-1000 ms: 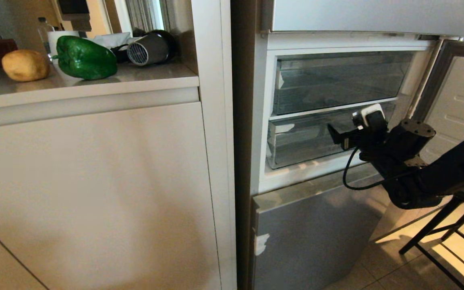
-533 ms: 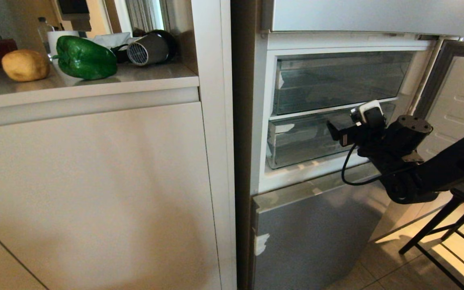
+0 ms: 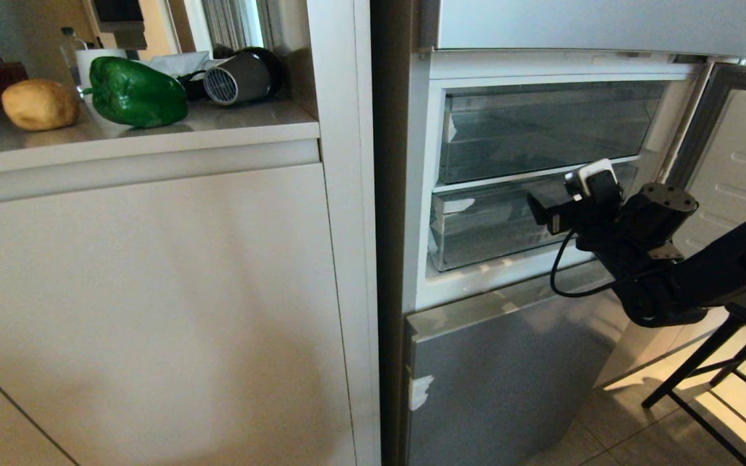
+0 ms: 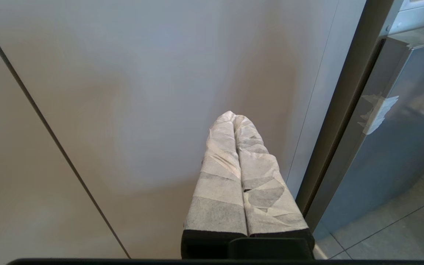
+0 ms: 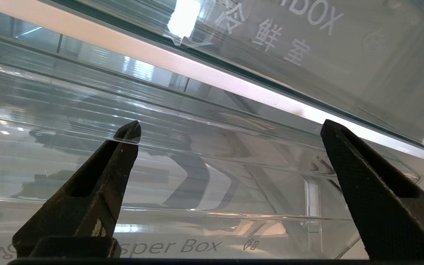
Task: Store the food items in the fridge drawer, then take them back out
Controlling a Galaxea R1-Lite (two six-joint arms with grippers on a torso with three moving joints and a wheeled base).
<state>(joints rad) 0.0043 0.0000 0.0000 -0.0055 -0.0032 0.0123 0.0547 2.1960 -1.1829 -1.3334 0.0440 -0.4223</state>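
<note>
dim warm indoor light, soft shadow on cabinet front [image 3: 153, 310], glare on fridge drawer [image 5: 212, 176], sunlit floor [image 3: 745, 388]

green pepper [image 3: 136, 92]; tan potato [image 3: 40, 104]; silver-grey fridge [image 3: 509, 375]

A home kitchen. A silver-grey fridge [image 3: 509, 369] stands open beside pale cabinets [image 3: 153, 310], showing clear drawers [image 3: 489, 223], one printed "Crisper Box". On the counter [image 3: 153, 133] sit a potato [image 3: 40, 103], a green pepper [image 3: 135, 93], a mug [image 3: 91, 61] and a hair dryer [image 3: 237, 77]. The floor [image 3: 671, 433] is tiled.
</note>
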